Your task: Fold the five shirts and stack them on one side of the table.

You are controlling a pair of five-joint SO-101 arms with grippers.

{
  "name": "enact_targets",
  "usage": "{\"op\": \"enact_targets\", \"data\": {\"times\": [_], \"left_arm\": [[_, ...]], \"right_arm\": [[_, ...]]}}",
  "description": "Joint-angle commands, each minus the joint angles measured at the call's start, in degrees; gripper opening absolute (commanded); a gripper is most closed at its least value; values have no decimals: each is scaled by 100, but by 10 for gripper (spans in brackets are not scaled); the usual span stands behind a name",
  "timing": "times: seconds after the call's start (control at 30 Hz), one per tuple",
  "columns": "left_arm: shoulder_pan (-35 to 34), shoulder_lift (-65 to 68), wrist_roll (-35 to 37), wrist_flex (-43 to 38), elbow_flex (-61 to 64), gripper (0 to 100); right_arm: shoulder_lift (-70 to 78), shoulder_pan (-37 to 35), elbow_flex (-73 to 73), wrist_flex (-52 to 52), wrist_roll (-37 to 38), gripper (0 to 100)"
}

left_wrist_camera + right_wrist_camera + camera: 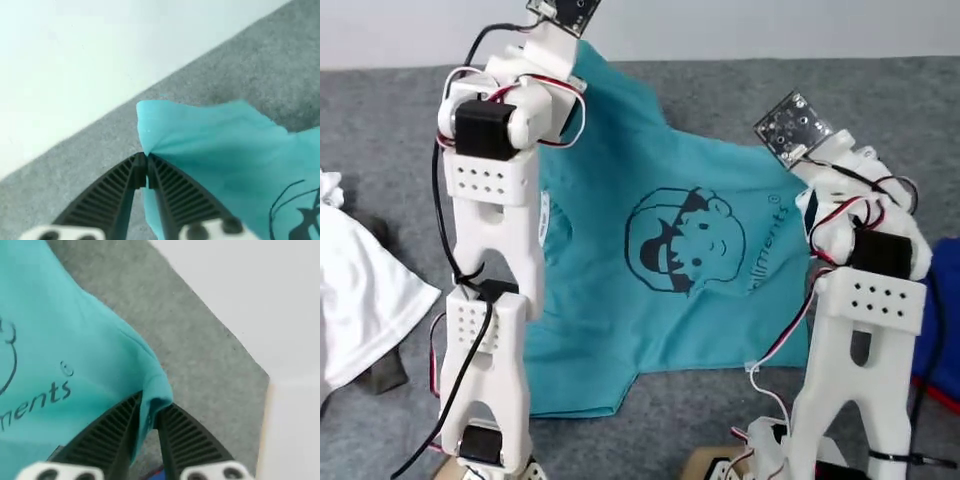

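From my station, the teal shirt (pixel 610 300) lies spread across the middle of the table (pixel 880 100), which has a grey surface. The shirt is face up, with its cartoon face print (pixel 685 240) near the centre.

My left end effector (pixel 146 159) is pressed together on one corner of the teal shirt. The fabric fans out from the pinch, and the grey table runs behind it. In the high view that corner sits at about 11 o'clock from the print, where the left arm (pixel 490 250) stretches up along the shirt's 9 o'clock side.

My right end effector (pixel 150 407) is pinching a folded edge of the same shirt, with the cloth bunched between its fingers just beside the lettering. In the high view the right arm (pixel 865 330) stands at the shirt's 3 o'clock side, and its wrist is over the edge at about 2 o'clock from the print.

A white shirt (pixel 360 290) lies crumpled at the table's 9 o'clock edge, apart from the teal one. A bit of dark cloth (pixel 385 372) shows under its near side. At the 3 o'clock edge, behind the right arm, there is some blue fabric (pixel 940 300). I cannot tell what it is.
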Motion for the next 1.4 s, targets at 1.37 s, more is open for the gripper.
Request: {"op": "enact_targets", "data": {"times": [1.37], "left_arm": [[264,-5266,-1538,114,8954,2]], "right_arm": [[-593,40,589,2440,536,9]]}}
